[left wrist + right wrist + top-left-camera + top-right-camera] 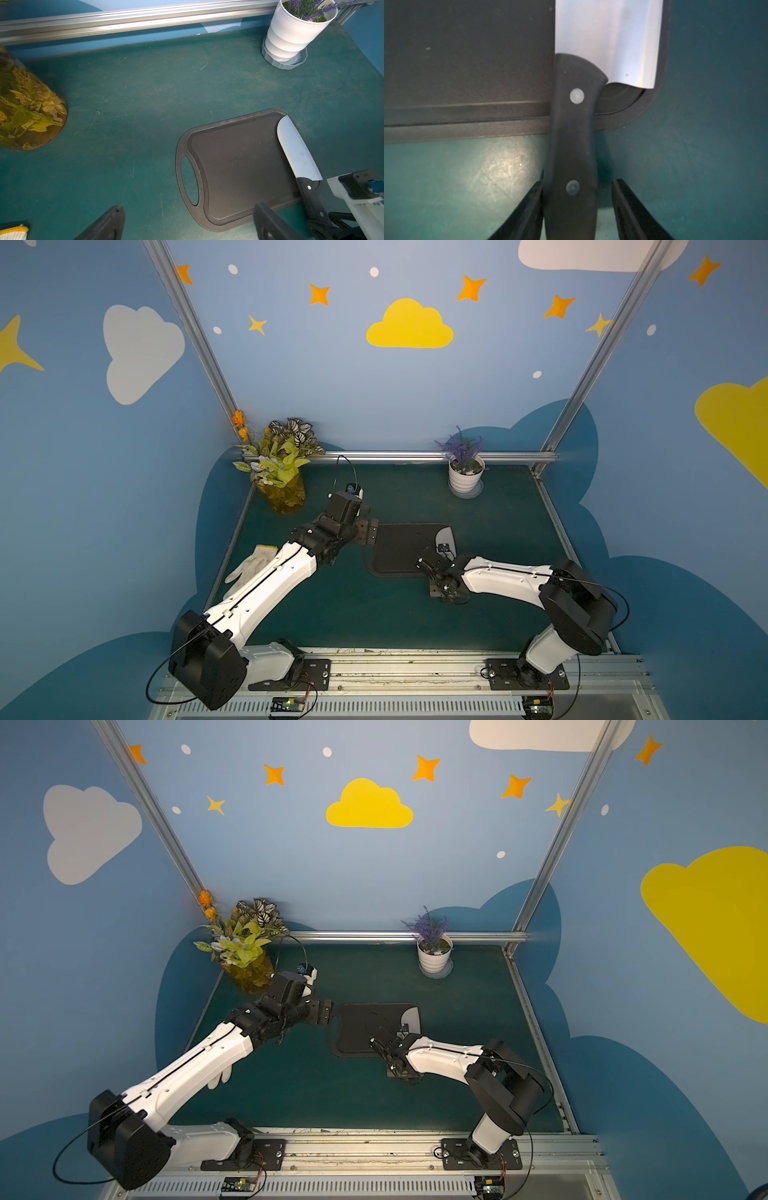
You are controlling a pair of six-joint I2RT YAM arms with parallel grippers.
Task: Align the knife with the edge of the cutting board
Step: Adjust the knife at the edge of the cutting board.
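Right claw (577, 181) astride the black handle of the knife (576, 124), jaws part open and released. One finger (527, 209) lies against the handle's side, and a strip of green worktop (695, 145) shows between the handle and the opposite finger, so nothing is clamped. Left claw (189, 205) spread to its widest and empty, poised above the worktop just beside the slotted end of the cutting board (239, 166). The knife lies flat along the short end of the board away from the slot. Its blade is parallel to that edge and just inside the grooved rim, and its handle juts past the long edge over the worktop. Only the right wrist view shows the gap at the handle; in both top views the wrist hides those fingers, leaving a patch of blade (445, 537). The left wrist view alone shows the board whole. The top views show the cotton glove (253, 564), glass vase of foliage (282, 493) and potted lavender (465, 477).
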